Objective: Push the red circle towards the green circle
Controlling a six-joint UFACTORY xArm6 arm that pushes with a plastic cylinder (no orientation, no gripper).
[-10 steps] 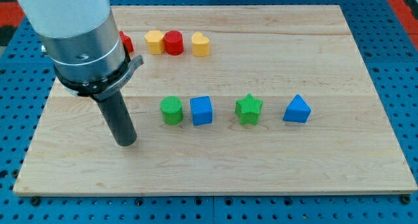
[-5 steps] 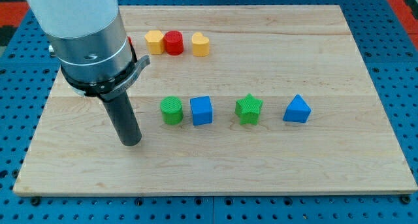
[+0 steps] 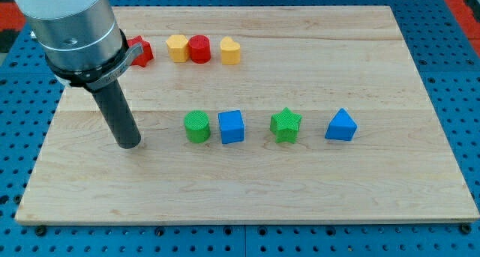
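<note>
At the left of the wooden board (image 3: 390, 189), the rod's tip (image 3: 129, 144) rests on bare wood, well to the left of the green circle (image 3: 197, 127) and touching no block. The arm ends in a plain rod with no fingers, so it holds nothing.

In the far row, a red block (image 3: 142, 49) sits partly hidden behind the arm's grey housing; its shape cannot be made out. To its right come a yellow block (image 3: 177, 47), the red circle (image 3: 199, 49) just beside it, and another yellow block (image 3: 230, 51).

In the nearer row the green circle stands directly nearer than the red circle, well apart from it. Then follow a blue cube (image 3: 232, 127), a green star (image 3: 286, 125) and a blue triangular block (image 3: 341, 125).
</note>
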